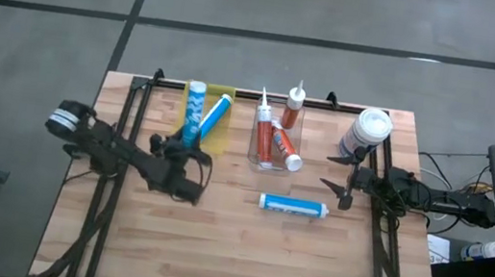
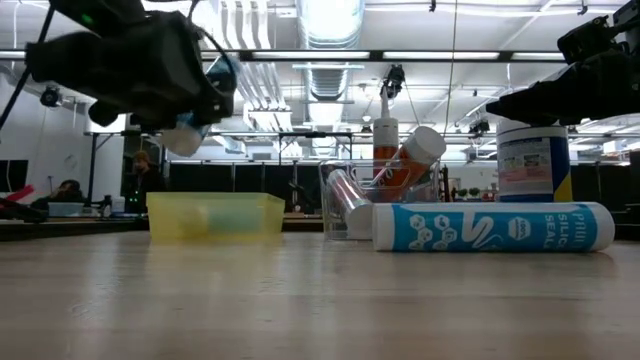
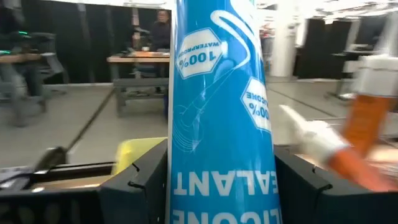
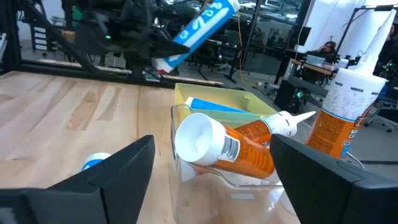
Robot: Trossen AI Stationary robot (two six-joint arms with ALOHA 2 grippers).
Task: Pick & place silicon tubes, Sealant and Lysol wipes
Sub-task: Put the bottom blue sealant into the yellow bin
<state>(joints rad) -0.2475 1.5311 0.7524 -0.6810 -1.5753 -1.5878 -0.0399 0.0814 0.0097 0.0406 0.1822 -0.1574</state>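
Note:
My left gripper (image 1: 185, 152) is shut on a blue-and-white silicone tube (image 1: 194, 112) and holds it in the air near the yellow tray (image 1: 221, 135). A second blue tube (image 1: 217, 113) lies in that tray. A third blue tube (image 1: 293, 205) lies on its side on the table; it also shows in the low view (image 2: 492, 227). Orange sealant tubes (image 1: 283, 146) sit in a clear bin (image 1: 260, 163). The white Lysol wipes canister (image 1: 367, 132) stands at the far right. My right gripper (image 1: 342, 174) is open and empty beside the canister. My left gripper pinches the tube's round body (image 3: 221, 155) between its two fingers (image 3: 140, 180), toward the tube's near end. The fingers lie across the tube. The tube is lifted clear of the table and slants upward, away from the gripper (image 4: 202, 22), toward the far edge.
The tray and the bin stand side by side at the table's far middle. Bare wood lies along the near half of the table (image 1: 240, 264). Dark frame rails (image 1: 110, 187) run along the table's left and right sides. People and benches show in the room behind.

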